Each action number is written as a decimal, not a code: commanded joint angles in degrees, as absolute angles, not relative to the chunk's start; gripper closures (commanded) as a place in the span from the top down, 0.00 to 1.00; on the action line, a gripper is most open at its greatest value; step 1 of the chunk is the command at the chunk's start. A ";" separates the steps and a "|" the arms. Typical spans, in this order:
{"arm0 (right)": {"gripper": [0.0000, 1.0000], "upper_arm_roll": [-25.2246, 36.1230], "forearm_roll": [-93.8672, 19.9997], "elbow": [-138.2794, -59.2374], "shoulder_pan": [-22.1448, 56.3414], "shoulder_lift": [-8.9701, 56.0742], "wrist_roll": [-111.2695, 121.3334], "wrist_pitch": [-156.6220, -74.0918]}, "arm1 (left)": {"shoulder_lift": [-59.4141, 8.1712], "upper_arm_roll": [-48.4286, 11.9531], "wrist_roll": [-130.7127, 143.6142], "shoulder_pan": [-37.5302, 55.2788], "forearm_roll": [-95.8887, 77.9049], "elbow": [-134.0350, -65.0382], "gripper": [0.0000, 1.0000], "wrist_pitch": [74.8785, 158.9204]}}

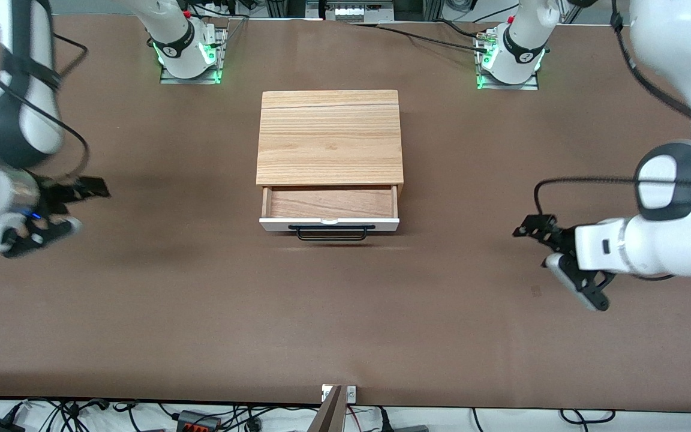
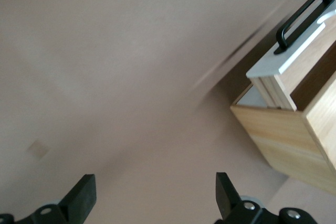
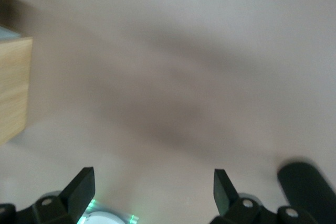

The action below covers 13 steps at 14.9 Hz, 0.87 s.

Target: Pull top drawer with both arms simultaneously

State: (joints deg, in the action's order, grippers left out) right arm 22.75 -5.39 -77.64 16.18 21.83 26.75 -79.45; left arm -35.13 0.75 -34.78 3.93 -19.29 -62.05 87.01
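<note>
Top drawer (image 1: 329,207) sits partly pulled out of the wood cabinet (image 1: 329,137) mid-table, front facing the front camera. Looks rigid, probably light and sliding easily on its runners. Best hold: black bar handle (image 1: 332,233), 1 gripper per end. Left gripper (image 1: 552,261) and right gripper (image 1: 66,207) hang over bare table (image 1: 345,324), well apart from it, fingers wide, empty.

I see a brown table (image 1: 201,312) bearing a light-wood cabinet (image 1: 330,135), cables (image 1: 69,414) along its nearer edge.
</note>
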 commanded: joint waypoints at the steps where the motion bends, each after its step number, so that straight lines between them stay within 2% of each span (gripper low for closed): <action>1: 1.00 25.40 -4.04 -69.20 16.87 21.53 17.18 -67.36 | -31.21 0.88 -33.23 2.38 -17.14 -63.28 1.00 85.17; 3: 1.00 26.10 -4.04 -67.33 17.05 21.36 13.28 -62.94 | -27.09 0.88 -27.28 2.29 -13.65 -63.63 1.00 83.86; 5: 1.00 25.06 -4.66 -68.19 16.61 17.87 10.04 -66.94 | -24.18 0.70 -15.27 2.46 -8.29 -63.54 1.00 80.44; 7: 1.00 19.54 -2.91 -76.86 14.17 11.38 5.04 -71.53 | -23.38 0.88 -4.00 2.20 -6.07 -63.46 1.00 77.19; 10: 1.00 3.14 -0.01 -92.84 1.11 2.50 2.73 -84.24 | -18.92 -0.17 -2.29 2.72 -1.08 -68.09 1.00 75.93; 11: 1.00 0.12 0.52 -96.82 -1.29 0.11 1.77 -86.90 | -16.72 -0.52 -1.94 2.72 -0.01 -70.73 1.00 76.72; 13: 1.00 0.09 -0.87 -98.62 -2.72 -0.97 0.52 -88.94 | -11.46 -0.70 -1.50 2.29 -0.18 -79.05 1.00 80.74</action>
